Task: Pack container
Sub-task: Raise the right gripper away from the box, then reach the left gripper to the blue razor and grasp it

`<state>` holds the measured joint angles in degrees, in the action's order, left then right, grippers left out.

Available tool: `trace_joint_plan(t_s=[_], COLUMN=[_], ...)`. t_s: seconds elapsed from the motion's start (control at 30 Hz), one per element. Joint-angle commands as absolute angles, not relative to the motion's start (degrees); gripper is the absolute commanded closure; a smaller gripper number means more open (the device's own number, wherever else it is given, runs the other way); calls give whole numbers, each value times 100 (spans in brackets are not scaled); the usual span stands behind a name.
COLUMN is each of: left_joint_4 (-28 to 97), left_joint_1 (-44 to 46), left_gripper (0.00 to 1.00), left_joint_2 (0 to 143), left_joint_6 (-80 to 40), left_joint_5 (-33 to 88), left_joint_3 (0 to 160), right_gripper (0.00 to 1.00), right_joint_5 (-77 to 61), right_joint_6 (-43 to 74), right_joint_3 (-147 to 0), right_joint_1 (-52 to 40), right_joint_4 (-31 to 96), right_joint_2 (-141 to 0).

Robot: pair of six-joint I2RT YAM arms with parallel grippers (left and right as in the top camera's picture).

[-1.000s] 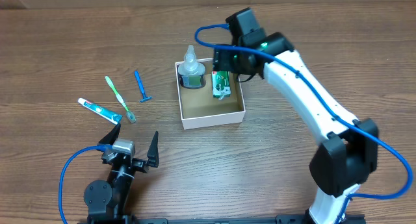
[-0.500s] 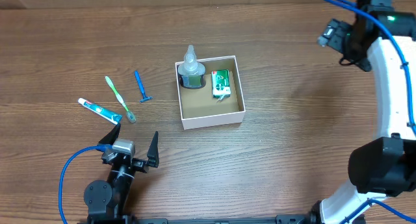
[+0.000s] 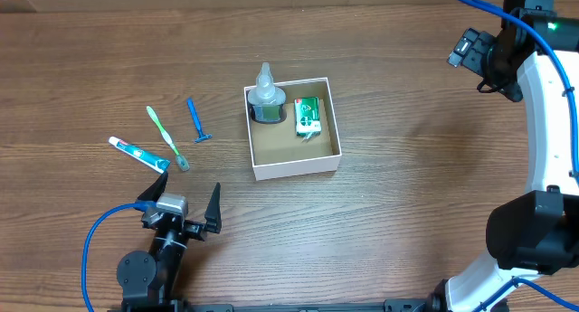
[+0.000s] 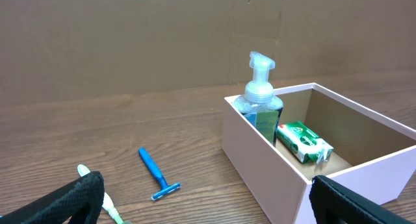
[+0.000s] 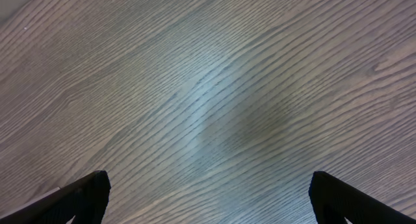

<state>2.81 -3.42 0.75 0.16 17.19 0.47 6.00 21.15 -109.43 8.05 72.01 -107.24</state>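
The container [image 3: 295, 168] is a square white box with a brown inside, at the table's middle; it also shows in the left wrist view [image 4: 263, 160]. In it stand a clear pump bottle [image 3: 266, 97] [image 4: 260, 104] and a green packet [image 3: 308, 115] [image 4: 303, 140]. A blue razor [image 3: 196, 120] [image 4: 156, 174], a green toothbrush [image 3: 167, 137] and a toothpaste tube [image 3: 138, 154] lie left of the box. My left gripper [image 3: 181, 211] [image 4: 207, 201] is open and empty, high at the front left. My right gripper [image 3: 472, 54] [image 5: 207, 197] is open and empty over bare wood at the far right.
The right arm's white links [image 3: 547, 113] run down the right edge. A blue cable [image 3: 90, 249] loops by the left arm's base. Brown wood tabletop [image 3: 407, 194] lies between box and right arm.
A second ago my right gripper was over the box at the green packet. It has let go, leaving the packet inside, and has swung away to the far right.
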Motion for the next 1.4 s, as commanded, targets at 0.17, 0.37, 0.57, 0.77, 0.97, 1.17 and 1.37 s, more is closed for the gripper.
trace_joint_plan(t_s=[0.17, 0.37, 0.57, 0.77, 0.97, 1.17, 1.37], left_joint_4=[279, -862, 399, 3485, 4143, 4023, 3538], left_joint_1=[-384, -377, -379, -379, -379, -373, -338], left_gripper=[0, 0, 0, 0, 0, 0, 8], left_joint_2=[27, 27, 1538, 5852, 7972, 9157, 10460], left_joint_6=[95, -427, -360, 3, -211, -523, -2414], left_joint_5=[1634, 2989, 2062, 2309, 3358, 2829, 989], left_joint_3=[27, 27, 1890, 6265, 7575, 7568, 7566], right_gripper=[0, 0, 0, 0, 0, 0, 0], right_joint_5=[639, 639, 639, 642, 639, 642, 639], right_joint_6=[2097, 2097, 2097, 2097, 2097, 2097, 2097], right_joint_3=[-11069, -11069, -11069, -11069, -11069, -11069, -11069], right_joint_1=[790, 790, 790, 790, 790, 790, 790], right_joint_4=[7190, 7190, 7190, 7190, 7190, 7190, 7190], right_joint_2=[-10578, -10578, -10578, -10578, -10578, -10578, -10578])
